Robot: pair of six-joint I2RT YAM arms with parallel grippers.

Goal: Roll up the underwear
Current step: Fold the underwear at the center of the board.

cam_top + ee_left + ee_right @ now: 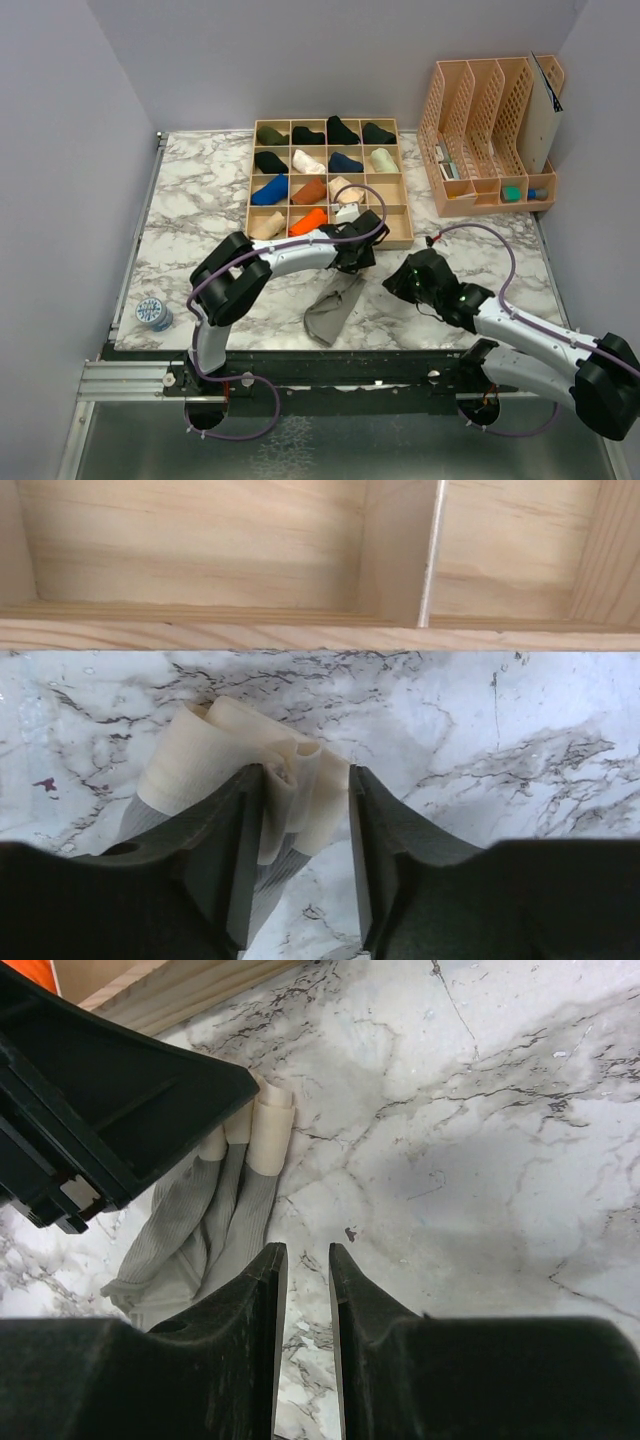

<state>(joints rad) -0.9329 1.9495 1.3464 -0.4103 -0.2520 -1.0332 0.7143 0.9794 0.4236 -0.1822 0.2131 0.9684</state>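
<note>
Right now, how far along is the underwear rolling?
Done: rolled garments fill most compartments of the wooden tray. In hand: the grey underwear lies on the marble table, its cream band bunched between the left gripper's parted jaws. To do: its grey body lies unrolled; the right gripper hovers empty.

There is one grey underwear, one sixteen-compartment wooden tray and one file rack at far right. One round tin sits near left.

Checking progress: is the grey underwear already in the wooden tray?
No, the grey underwear lies on the marble table, in front of the wooden tray.
</note>
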